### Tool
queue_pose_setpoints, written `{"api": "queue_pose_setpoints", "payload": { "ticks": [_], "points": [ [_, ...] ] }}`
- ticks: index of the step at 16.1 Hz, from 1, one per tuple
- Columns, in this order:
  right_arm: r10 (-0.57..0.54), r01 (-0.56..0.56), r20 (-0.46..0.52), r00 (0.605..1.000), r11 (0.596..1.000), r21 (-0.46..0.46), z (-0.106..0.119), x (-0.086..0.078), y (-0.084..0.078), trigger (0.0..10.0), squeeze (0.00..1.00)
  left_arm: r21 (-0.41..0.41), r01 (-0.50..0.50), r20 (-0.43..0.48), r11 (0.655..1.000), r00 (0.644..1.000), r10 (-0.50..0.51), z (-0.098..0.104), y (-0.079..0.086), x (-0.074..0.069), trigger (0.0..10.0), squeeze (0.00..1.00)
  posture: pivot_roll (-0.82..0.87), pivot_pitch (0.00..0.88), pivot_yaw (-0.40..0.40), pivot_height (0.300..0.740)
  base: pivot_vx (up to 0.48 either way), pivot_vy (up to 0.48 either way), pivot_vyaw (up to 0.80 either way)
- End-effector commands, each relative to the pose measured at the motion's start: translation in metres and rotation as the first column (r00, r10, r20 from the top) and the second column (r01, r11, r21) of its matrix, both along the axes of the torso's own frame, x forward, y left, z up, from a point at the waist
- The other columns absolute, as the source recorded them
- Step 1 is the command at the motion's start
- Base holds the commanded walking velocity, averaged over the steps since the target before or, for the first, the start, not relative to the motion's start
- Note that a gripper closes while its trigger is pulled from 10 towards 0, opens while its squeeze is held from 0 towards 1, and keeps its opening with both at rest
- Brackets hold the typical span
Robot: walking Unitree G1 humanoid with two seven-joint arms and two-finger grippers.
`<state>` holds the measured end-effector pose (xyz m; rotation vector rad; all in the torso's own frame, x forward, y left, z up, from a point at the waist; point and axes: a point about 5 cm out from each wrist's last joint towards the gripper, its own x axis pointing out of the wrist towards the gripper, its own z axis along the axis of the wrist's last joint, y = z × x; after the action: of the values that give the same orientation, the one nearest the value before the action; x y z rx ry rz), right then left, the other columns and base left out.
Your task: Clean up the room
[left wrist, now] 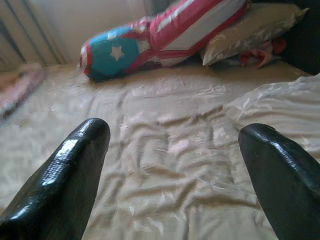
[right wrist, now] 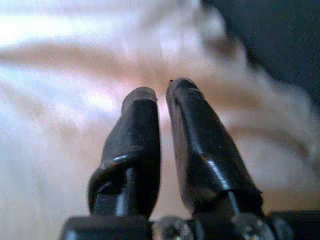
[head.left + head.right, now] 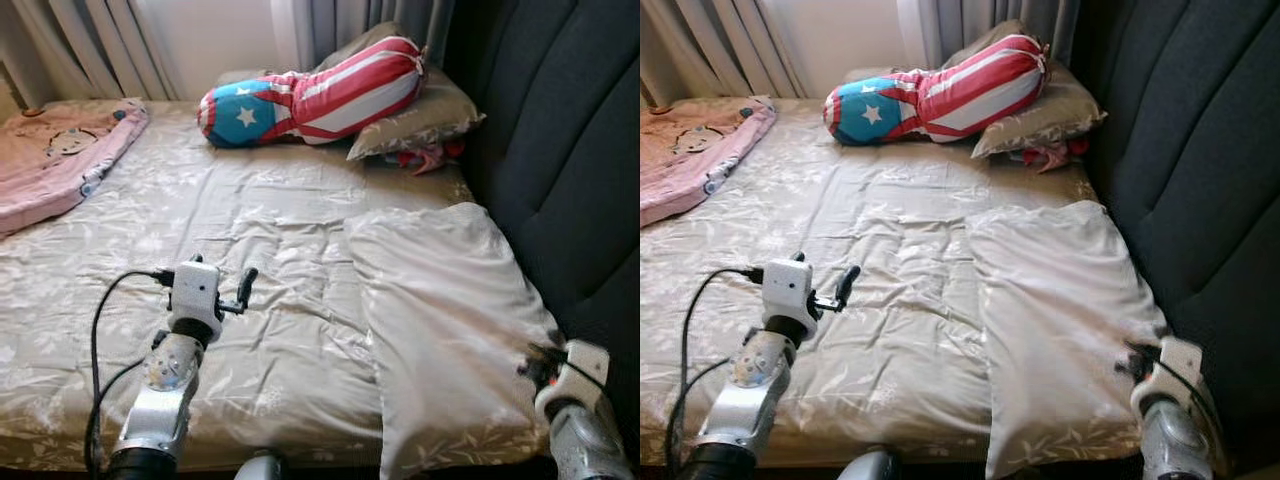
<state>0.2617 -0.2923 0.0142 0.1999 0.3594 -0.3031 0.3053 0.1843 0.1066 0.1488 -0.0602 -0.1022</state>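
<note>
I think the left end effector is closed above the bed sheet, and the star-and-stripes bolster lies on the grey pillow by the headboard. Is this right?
Not quite. The left end effector is open; the left wrist view shows its fingers spread wide above the bed sheet. The star-and-stripes bolster does lie on the grey pillow by the headboard.

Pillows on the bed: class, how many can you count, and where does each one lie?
2. A patterned pillow sits at the far end by the headboard. The star-and-stripe bolster rests on it. More may be hidden.
</note>
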Motion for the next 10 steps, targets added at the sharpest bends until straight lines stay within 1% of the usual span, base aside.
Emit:
{"api": "queue_pose_setpoints", "payload": {
  "ticks": [1, 2, 3, 5, 6, 7, 8, 9, 10],
  "points": [
    [0.008, -0.007, 0.055, 0.998, 1.000, -0.024, 0.008, 0.004, 0.000, 10.0, 1.00, -0.028, -0.026, -0.033, 0.999, 0.999, 0.025, -0.009, 0.003, -0.003, 10.0, 0.00, -0.05, 0.034, -0.016, 0.669, 0.000, 0.000, 0.00],
    [0.009, -0.007, 0.067, 0.998, 0.999, -0.039, 0.010, 0.004, 0.000, 10.0, 1.00, -0.058, -0.049, -0.054, 0.997, 0.998, 0.045, -0.014, 0.005, -0.004, 10.0, 0.00, -0.05, 0.032, -0.017, 0.669, 0.000, 0.000, 0.00],
    [0.028, -0.026, 0.080, 0.996, 0.999, -0.030, 0.010, 0.005, 0.004, 10.0, 1.00, -0.092, -0.085, -0.093, 0.992, 0.993, 0.077, -0.023, 0.009, -0.007, 10.0, 0.00, -0.05, 0.032, -0.017, 0.669, 0.000, 0.000, 0.00],
    [0.094, -0.094, 0.068, 0.993, 0.996, -0.007, 0.001, 0.002, 0.020, 10.0, 1.00, -0.132, -0.163, -0.172, 0.978, 0.975, 0.139, -0.042, 0.019, -0.012, 10.0, 0.00, -0.06, 0.018, -0.021, 0.669, 0.000, 0.000, 0.00],
    [0.142, -0.142, 0.033, 0.989, 0.990, -0.020, -0.007, -0.002, 0.030, 10.0, 0.77, -0.134, -0.203, -0.222, 0.970, 0.960, 0.170, -0.054, 0.024, -0.016, 10.0, 0.00, -0.05, 0.012, -0.023, 0.669, 0.000, 0.000, 0.00],
    [0.178, -0.178, -0.022, 0.984, 0.984, -0.005, -0.020, -0.010, 0.041, 10.0, 0.00, -0.143, -0.263, -0.287, 0.954, 0.934, 0.215, -0.069, 0.032, -0.023, 10.0, 0.00, -0.05, 0.004, -0.023, 0.669, 0.000, 0.000, 0.00],
    [0.216, -0.212, -0.124, 0.969, 0.976, 0.042, -0.043, -0.026, 0.058, 10.0, 0.00, -0.115, -0.300, -0.419, 0.947, 0.879, 0.227, -0.097, 0.038, -0.037, 10.0, 0.00, -0.05, 0.000, -0.025, 0.669, 0.000, 0.000, 0.00],
    [0.225, -0.219, -0.181, 0.957, 0.974, 0.053, -0.053, -0.034, 0.064, 10.0, 0.00, -0.098, -0.293, -0.475, 0.951, 0.854, 0.214, -0.109, 0.038, -0.044, 10.0, 0.00, -0.05, 0.000, -0.023, 0.669, 0.000, 0.000, 0.00],
    [0.239, -0.230, -0.242, 0.941, 0.971, 0.064, -0.065, -0.047, 0.072, 10.0, 0.00, -0.088, -0.290, -0.535, 0.953, 0.821, 0.200, -0.123, 0.036, -0.054, 10.0, 0.00, -0.05, 0.000, -0.021, 0.669, 0.000, 0.000, 0.00]
  ]
}}
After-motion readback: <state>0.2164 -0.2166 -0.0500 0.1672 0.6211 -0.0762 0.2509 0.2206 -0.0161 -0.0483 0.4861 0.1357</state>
